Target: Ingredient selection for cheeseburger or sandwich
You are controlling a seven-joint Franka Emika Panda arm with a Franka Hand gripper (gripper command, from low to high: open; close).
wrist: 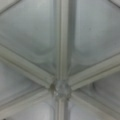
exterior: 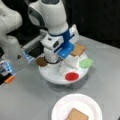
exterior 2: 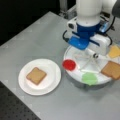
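Observation:
A white round tray (exterior: 51,76) with ribbed compartments holds the ingredients. In a front view I see the dark brown patty (exterior: 41,61), red tomato disc (exterior: 72,76), green lettuce (exterior: 86,63) and a toast square (exterior: 78,49). Another front view shows the tomato (exterior 2: 69,64), lettuce (exterior 2: 89,78), toast (exterior 2: 112,70) and yellow cheese (exterior 2: 114,51); there the arm hides the patty. My gripper (exterior: 60,58) (exterior 2: 86,50) hangs low over the tray's middle, holding nothing visible. The wrist view shows only the tray's hub (wrist: 62,88) and ribs. A second toast square (exterior: 77,115) (exterior 2: 36,75) lies alone on the white paper plate (exterior: 58,107) (exterior 2: 51,66).
The arm's white base (exterior: 10,37) stands at a front view's left, with a small orange object (exterior: 9,79) beside it. A black perforated surface (exterior 2: 15,107) borders the grey table at a front view's bottom left. Dark background lies beyond the table's far edge.

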